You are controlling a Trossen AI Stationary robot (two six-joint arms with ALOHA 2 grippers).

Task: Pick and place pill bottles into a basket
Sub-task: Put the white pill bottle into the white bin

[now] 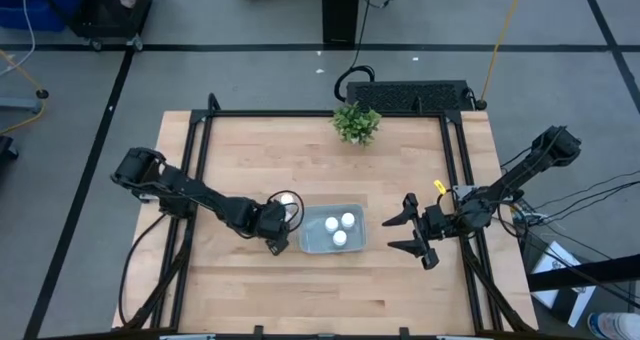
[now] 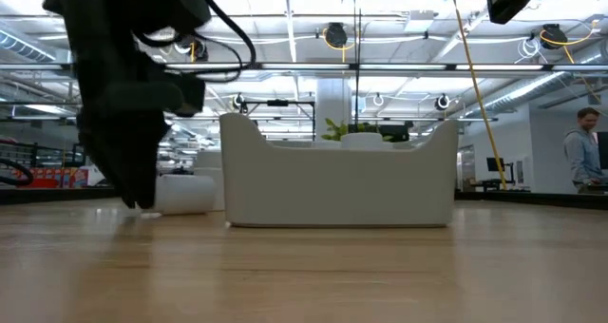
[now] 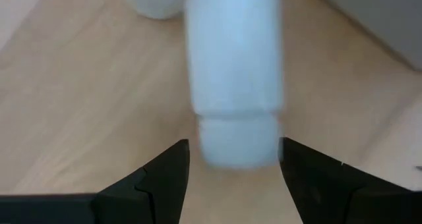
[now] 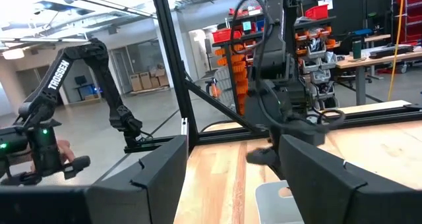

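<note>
As seen from directly above, the shallow rectangular pale grey-blue plastic basket (image 1: 333,229) sits near the middle of the light wooden table (image 1: 250,150), with three tiny white cylindrical pill bottles (image 1: 339,239) standing inside it. The left gripper (image 1: 281,230) lies low just beside the basket's left wall, and a further white pill bottle (image 1: 287,199) rests on the table close by that gripper, outside the basket. The right gripper (image 1: 413,231) hovers to the right of the basket, well clear of it, its jaws spread wide apart and holding nothing. A small green leafy plant (image 1: 357,123) stands at the table's far edge.

At table height, the basket (image 2: 339,182) fills the centre, a white cap just showing above its rim. The left gripper (image 2: 133,142) reaches down to the table beside it, with a white bottle (image 2: 185,194) lying on its side between gripper and basket. A person (image 2: 581,154) stands in the room at far right.

From the left wrist, the two dark fingers (image 3: 165,181) stand apart on either side of a lying white bottle (image 3: 236,79), its cap end between them; contact cannot be judged.

From the right wrist, the right arm's fingers (image 4: 158,178) stand wide apart, with the left arm beyond.
</note>
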